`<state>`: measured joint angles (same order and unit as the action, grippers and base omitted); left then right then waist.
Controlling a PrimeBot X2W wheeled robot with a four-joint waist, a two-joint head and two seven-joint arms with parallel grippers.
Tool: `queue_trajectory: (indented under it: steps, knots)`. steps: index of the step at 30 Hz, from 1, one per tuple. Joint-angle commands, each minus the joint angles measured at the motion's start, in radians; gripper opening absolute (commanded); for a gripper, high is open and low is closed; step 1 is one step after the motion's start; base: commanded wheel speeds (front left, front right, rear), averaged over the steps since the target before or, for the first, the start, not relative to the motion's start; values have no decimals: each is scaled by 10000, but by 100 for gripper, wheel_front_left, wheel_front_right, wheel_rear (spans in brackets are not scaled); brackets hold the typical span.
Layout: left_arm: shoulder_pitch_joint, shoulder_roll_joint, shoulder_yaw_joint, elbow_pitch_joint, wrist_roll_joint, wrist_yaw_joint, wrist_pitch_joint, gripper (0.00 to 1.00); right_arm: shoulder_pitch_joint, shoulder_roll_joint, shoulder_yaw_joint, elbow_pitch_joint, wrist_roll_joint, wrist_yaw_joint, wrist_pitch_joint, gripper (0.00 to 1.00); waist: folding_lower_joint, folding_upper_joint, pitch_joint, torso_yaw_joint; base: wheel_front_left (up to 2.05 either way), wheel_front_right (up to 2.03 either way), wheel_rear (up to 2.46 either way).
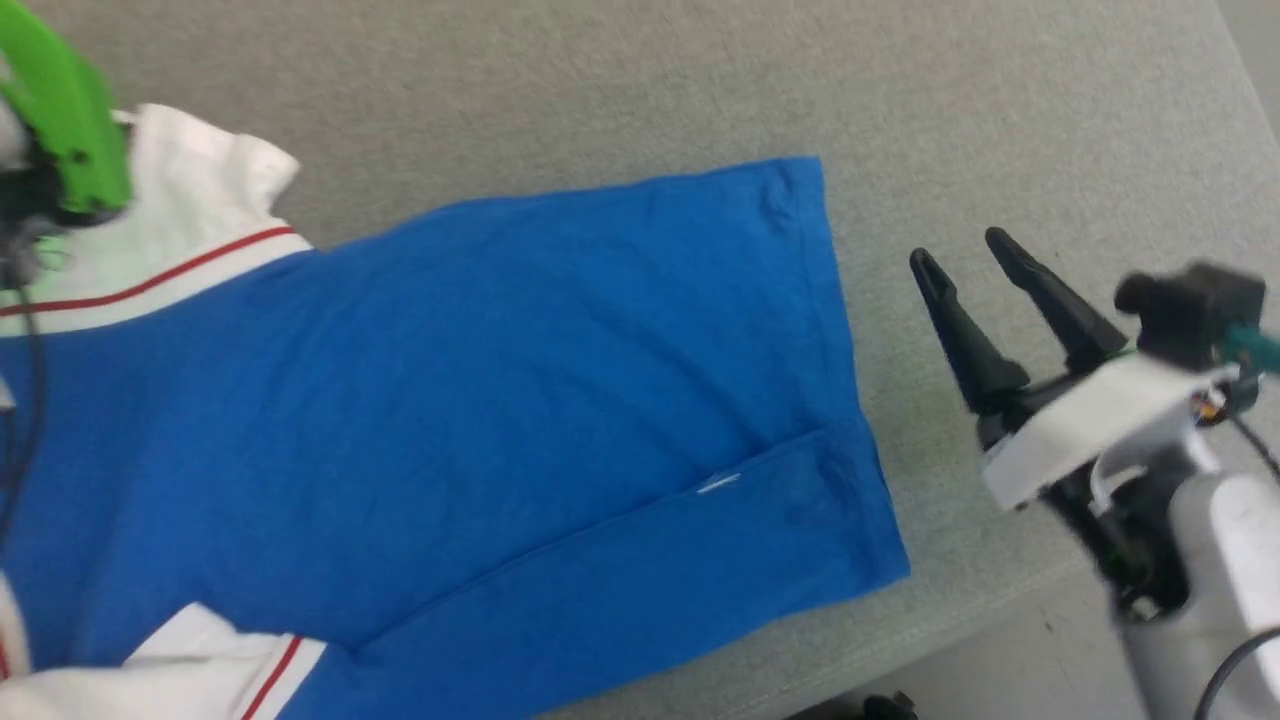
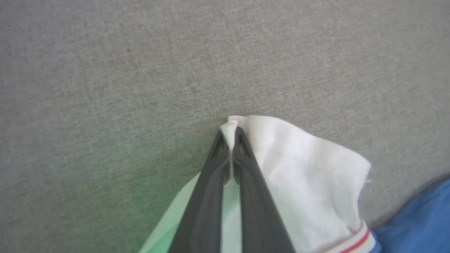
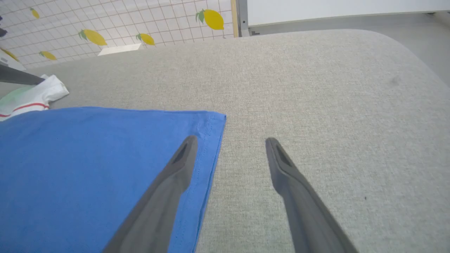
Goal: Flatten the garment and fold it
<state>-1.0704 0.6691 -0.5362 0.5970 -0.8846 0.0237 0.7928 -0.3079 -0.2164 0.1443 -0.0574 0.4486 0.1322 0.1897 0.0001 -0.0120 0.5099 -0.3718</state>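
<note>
The garment (image 1: pixel 480 400) lies spread on the grey cushioned surface (image 1: pixel 640 80), blue body smooth, with a fold line running toward its lower right hem. One white sleeve with red trim (image 1: pixel 190 220) sits at the upper left, another (image 1: pixel 200 670) at the bottom left. In the left wrist view my left gripper (image 2: pixel 230 133) is shut on the edge of the white sleeve (image 2: pixel 309 182). My right gripper (image 1: pixel 960 255) hovers open just right of the hem; in the right wrist view the gripper (image 3: pixel 231 140) straddles the blue hem edge (image 3: pixel 211 140), holding nothing.
The surface's front edge (image 1: pixel 1000 610) runs along the lower right, with floor beyond it. A tiled wall with lemon prints (image 3: pixel 105 28) stands behind the far side. My left arm's green part (image 1: pixel 60 110) hangs over the upper left sleeve.
</note>
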Motion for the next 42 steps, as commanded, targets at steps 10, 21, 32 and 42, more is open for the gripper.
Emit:
queue_trajectory:
  steps: [10,21,32,42]
  knots:
    - [-337,-1008,-176,-123,-112,-816,-945,0,-2415,-1272,387,1757,1048,-15,3753,100,-1,120,-824,1740,0,0,0]
    - [-762,-1349,-467,-665,67,-1157,-1359,0,-4267,-1703,970,3617,628,-15,5497,100,-1,120,-112,2417,0,0,0]
    - [-697,-1417,-595,-803,8,-1302,-1651,0,-4333,-1531,2108,5013,954,-15,6664,0,-1,120,68,2658,0,0,0]
    - [-215,-1362,-526,-706,-266,-1405,-2211,0,-4671,-1910,2341,4855,1189,-15,5269,0,-1,120,-623,2708,0,0,0]
